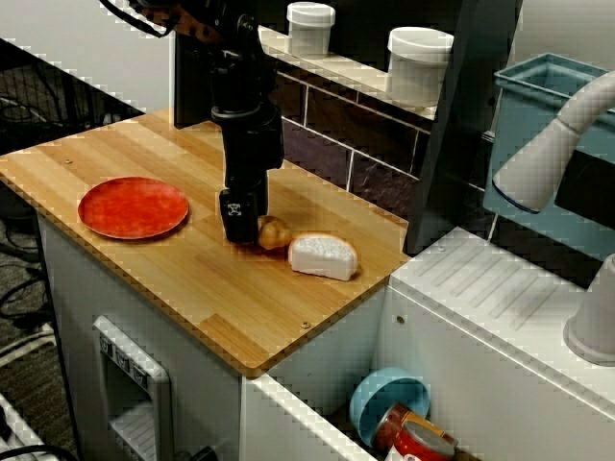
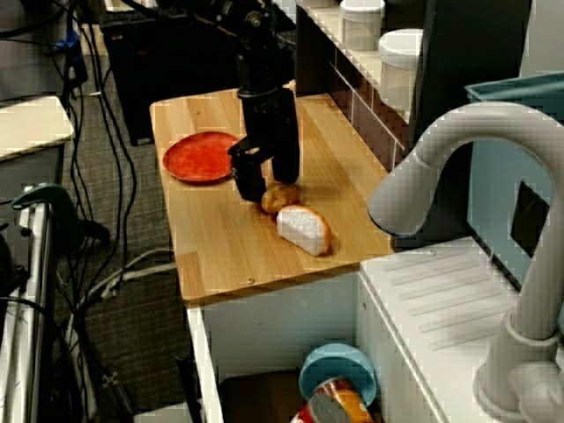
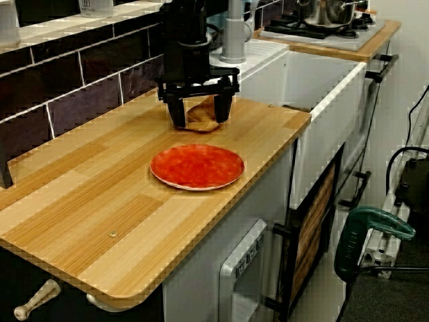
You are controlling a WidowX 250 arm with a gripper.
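Note:
My black gripper (image 1: 242, 230) (image 2: 267, 187) (image 3: 202, 121) points straight down at the wooden counter (image 1: 183, 279), fingers spread open and tips close to the board. A small brown roll-like lump (image 1: 275, 232) (image 2: 280, 196) (image 3: 203, 115) lies right against it on the sink side. In the view from the counter's end the lump shows between the fingers; I cannot tell whether it is truly inside them. A pale wedge with a brown crust (image 1: 323, 255) (image 2: 304, 229) lies just past the lump. A red plate (image 1: 133, 206) (image 2: 201, 156) (image 3: 197, 166) sits on the gripper's other side.
Two white jars (image 1: 310, 27) (image 1: 419, 62) stand on a ledge above the dark tiled wall behind the arm. Past the counter's edge are a white sink, a grey faucet (image 2: 458, 167), and a blue bowl (image 1: 389, 403) with a can. A dark post (image 1: 452, 134) rises nearby.

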